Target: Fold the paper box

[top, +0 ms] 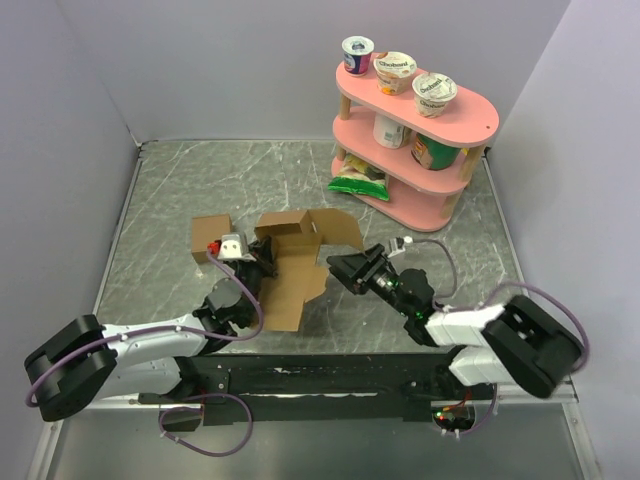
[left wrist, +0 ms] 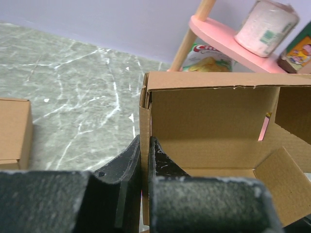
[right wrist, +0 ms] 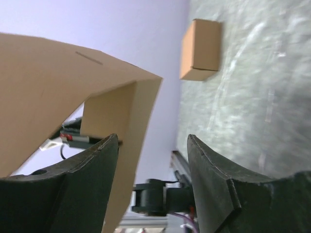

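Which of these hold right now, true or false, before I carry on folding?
1. The left tool pinches a wall of the half-folded brown cardboard box. True.
2. The right tool is clamped shut. False: its jaws stand apart.
3. The small brown cardboard cube sits on the pink two-tier shelf. False: it stands on the grey marbled table.
4. White yoghurt cups stand on the shelf's top tier. True.

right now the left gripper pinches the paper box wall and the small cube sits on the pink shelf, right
No: the cube sits on the table, as the top view shows. The left gripper does pinch the paper box wall.
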Available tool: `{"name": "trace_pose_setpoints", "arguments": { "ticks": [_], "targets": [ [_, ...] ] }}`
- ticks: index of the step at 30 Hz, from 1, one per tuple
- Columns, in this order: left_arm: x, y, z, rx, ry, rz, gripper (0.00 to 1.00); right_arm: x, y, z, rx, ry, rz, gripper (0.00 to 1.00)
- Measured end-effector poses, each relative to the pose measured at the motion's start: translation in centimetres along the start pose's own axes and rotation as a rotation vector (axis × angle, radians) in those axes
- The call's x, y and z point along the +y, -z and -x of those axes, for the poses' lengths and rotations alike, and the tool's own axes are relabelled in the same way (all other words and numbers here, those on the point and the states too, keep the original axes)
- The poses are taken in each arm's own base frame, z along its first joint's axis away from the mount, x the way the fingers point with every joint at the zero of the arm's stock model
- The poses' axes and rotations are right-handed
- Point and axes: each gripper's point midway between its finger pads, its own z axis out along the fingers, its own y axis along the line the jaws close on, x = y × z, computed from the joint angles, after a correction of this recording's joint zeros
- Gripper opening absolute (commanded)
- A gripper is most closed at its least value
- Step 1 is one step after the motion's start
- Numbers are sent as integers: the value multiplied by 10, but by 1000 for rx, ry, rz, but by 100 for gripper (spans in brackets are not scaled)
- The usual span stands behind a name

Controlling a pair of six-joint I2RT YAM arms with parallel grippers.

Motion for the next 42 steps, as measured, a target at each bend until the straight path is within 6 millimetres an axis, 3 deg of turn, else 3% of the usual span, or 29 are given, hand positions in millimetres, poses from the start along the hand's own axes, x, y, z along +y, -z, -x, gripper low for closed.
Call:
{"name": "trace_pose_setpoints", "arguments": {
  "ticks": [5, 14, 24, 27, 33, 42],
  "targets": [
    [-7, 5, -4, 4, -12, -13, 2, -1, -19, -7, 48, -41, 21, 64],
    [-5, 6, -11, 12, -46, 8, 2, -6, -21, -10, 60, -64, 15, 63],
    [-12, 6, -9, 0, -23, -2, 2, 34, -12, -4, 41, -12, 135, 63],
    [-15, 7, -6, -9, -10, -7, 1, 38, -11, -4, 41, -3, 147, 62],
    [-19, 11, -8, -12, -9, 2, 1, 40, -13, -4, 41, 15, 152, 58],
    [-25, 16, -9, -18, -35, 18, 2, 31, -14, -5, 47, 41, 105, 43]
  ]
}}
